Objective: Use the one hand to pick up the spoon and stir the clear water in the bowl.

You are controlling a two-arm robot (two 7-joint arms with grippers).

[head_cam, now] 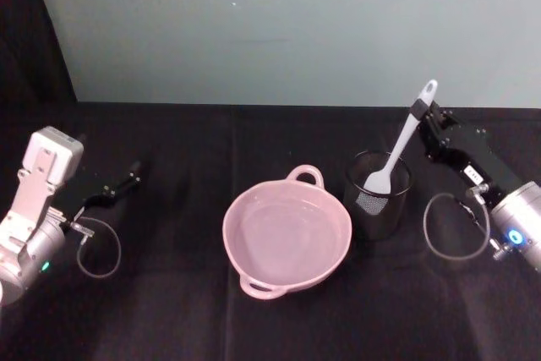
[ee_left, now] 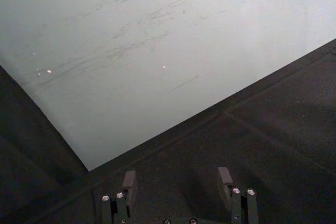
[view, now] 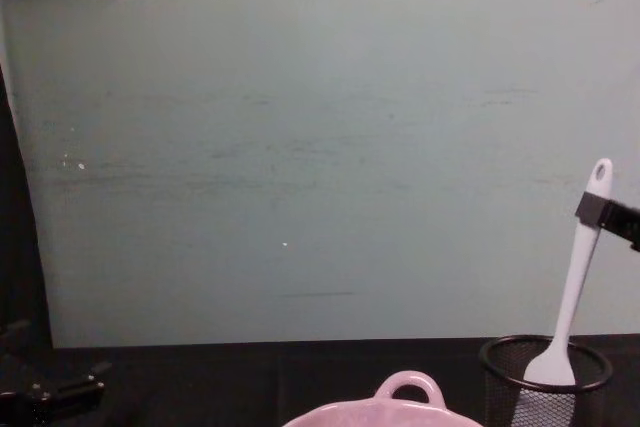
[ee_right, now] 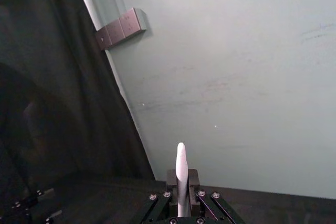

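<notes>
At right of the head view, the right end effector [head_cam: 420, 111] pinches the spoon [head_cam: 401, 149] near its handle tip. The spoon slants, blade down inside the mesh cup [head_cam: 378, 194], just right of the pink bowl [head_cam: 286, 235]. The left end effector [head_cam: 133, 174] rests spread at left.

spoon [head_cam: 397, 154] – white, tilted, bowl-end in mesh cup [head_cam: 378, 194] | pink bowl [head_cam: 286, 237] – beside

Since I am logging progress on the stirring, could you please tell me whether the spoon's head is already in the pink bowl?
No, the spoon still has its head inside the black mesh cup, beside the bowl.
</notes>
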